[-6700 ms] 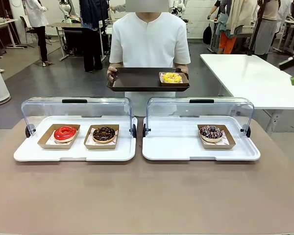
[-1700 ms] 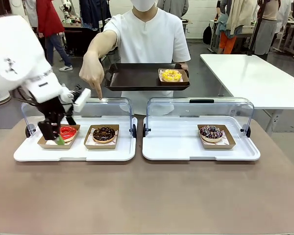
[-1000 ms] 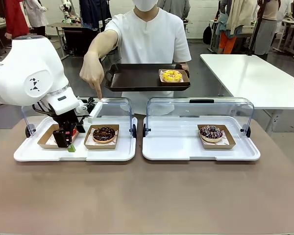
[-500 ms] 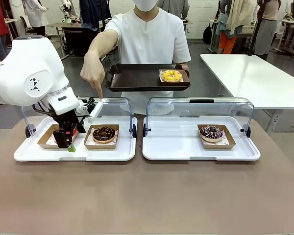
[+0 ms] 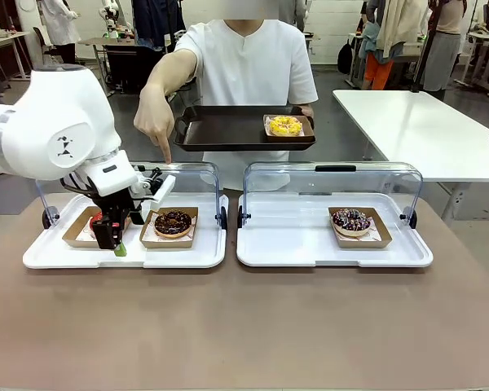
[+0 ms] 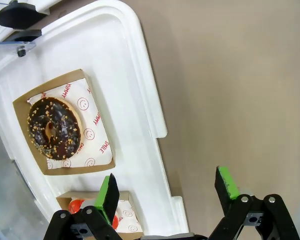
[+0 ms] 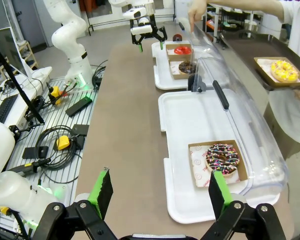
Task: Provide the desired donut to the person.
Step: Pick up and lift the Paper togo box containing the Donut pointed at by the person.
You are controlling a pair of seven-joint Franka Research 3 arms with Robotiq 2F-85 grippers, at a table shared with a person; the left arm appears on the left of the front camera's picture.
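The left jaws stand wide open and hold nothing. In the left wrist view their green pads rise from the bottom edge. One is over the near rim of the left white tray, just above the box of the red donut at lower left. The other is over the bare brown worktop. The chocolate donut, dotted with nut crumbs, lies in its cardboard box at middle left of that frame, apart from both pads.

In the front view these jaws point down at the front of the left tray, over the right part of the red donut's box. The red donut is partly hidden behind them, and the chocolate donut is just to their right. Above it, the person reaches a hand out with the index finger pointing down at the raised clear lid. The other hand holds a dark tray with a yellow donut at upper centre.

The right jaws are also spread fully and empty. Their pads frame the bottom of the right wrist view, high over the worktop's end. A sprinkled donut lies in its box on the right white tray, at lower right of that frame. The chocolate donut sits farther up, near the top centre.
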